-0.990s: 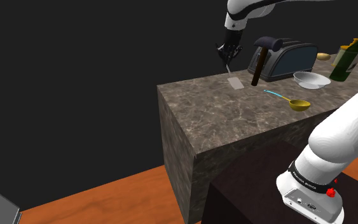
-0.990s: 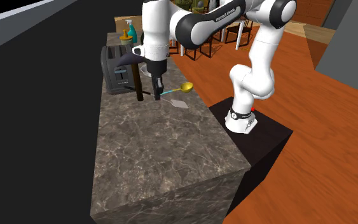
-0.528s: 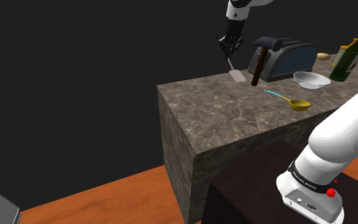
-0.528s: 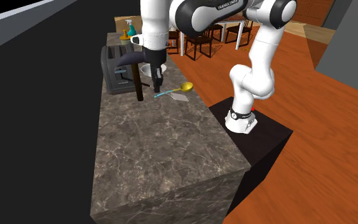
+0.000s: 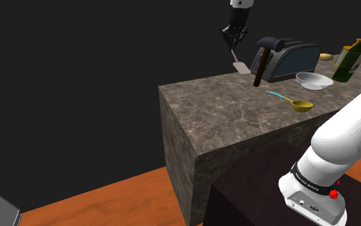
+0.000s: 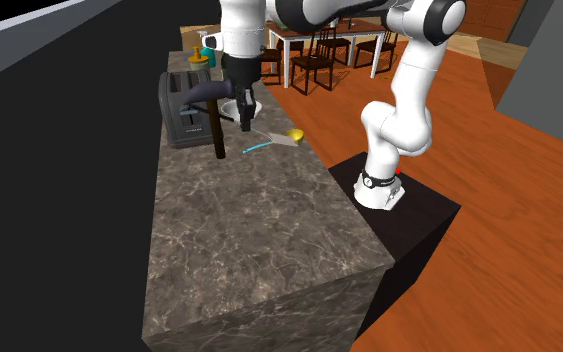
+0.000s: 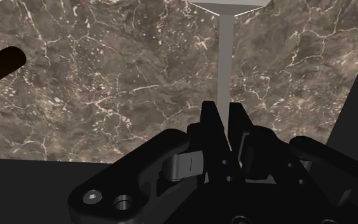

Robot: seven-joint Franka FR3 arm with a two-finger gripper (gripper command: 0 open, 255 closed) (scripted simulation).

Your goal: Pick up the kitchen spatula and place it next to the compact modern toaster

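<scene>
- Hanging straight down from the wrist, the gripper [image 5: 233,45] is above the counter [image 5: 236,119], just beside the hammer [image 5: 260,64] that leans on the toaster [image 5: 292,59].
- Its fingers are clenched on the thin grey handle of the spatula [image 7: 225,57], which dangles below them, blade lowest.
- The spatula hangs clear of the counter's marbled top.
- The white arm [image 6: 409,90] rises from its stand [image 6: 414,215] and arches high over the counter.
- A gold spoon [image 5: 301,105] and a white bowl [image 5: 313,80] lie nearer the stand.
</scene>
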